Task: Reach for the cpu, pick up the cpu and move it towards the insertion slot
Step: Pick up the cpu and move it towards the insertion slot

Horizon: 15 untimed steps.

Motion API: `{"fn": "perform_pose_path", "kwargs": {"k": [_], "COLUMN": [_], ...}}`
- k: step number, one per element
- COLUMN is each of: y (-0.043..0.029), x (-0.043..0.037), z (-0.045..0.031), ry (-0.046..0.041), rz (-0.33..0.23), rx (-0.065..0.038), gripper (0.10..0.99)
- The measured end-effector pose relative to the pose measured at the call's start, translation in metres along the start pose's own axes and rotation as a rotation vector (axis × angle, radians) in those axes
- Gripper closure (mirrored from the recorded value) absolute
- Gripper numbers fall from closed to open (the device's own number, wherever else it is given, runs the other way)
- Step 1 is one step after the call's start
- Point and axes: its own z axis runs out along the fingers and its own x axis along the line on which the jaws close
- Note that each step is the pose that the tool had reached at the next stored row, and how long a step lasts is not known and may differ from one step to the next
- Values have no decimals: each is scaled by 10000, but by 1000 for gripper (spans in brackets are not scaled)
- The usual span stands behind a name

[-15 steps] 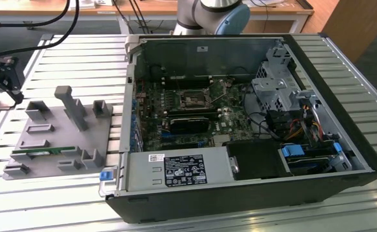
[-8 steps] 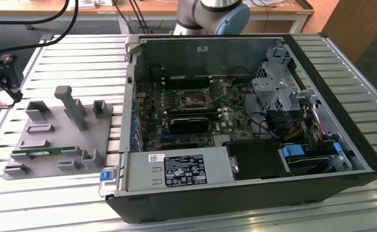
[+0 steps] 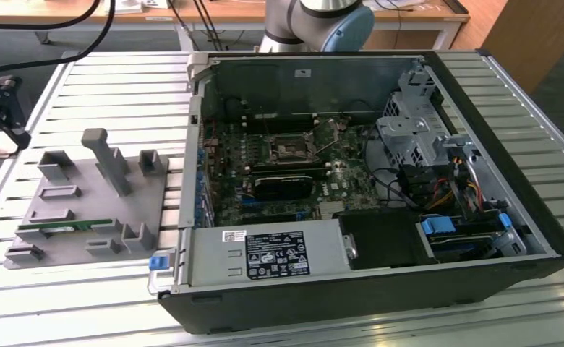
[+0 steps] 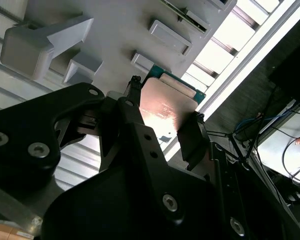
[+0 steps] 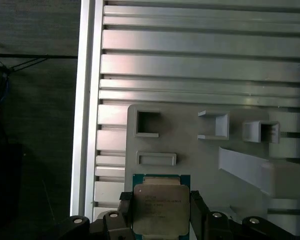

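As one black finger presses on each side of it, I've got my pincer clamped on the cpu, silvery top facing the first wrist camera, a thin rim of green showing around the metal. Under it is the grey tray, and the chip is over the strip of tray nearest the long metal rim of the table. Resting on the tray or hanging clear of it? It's hanging well clear. Just beside the chip is a flat rectangular holder, and beyond that a square open pocket. In the second wrist view it's the same grip seen from behind my knuckles: the lid catches a warm glare, with one finger hard against one edge and its partner against the opposite edge. Over to the exterior view: the tray lies on the slatted table toward the exterior view's left, a tall slanted post standing on it and the long green memory stick lying in a holder on the side nearer the camera. To the exterior view's right of the tray sits the open computer case. Inside it, on the green circuit board, there's the insertion slot, a dark square in a silvery frame, with a wide black block just on the camera's side of it. Chip and slot are well apart, one at the tray, the other deep inside the case.
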Motion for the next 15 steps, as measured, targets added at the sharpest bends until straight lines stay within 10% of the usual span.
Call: {"fn": "perform_pose_path", "kwargs": {"k": [15], "y": [6], "x": [-1], "z": [-71], "ry": [1], "rz": [0], "rx": [1], "gripper": [545]}}
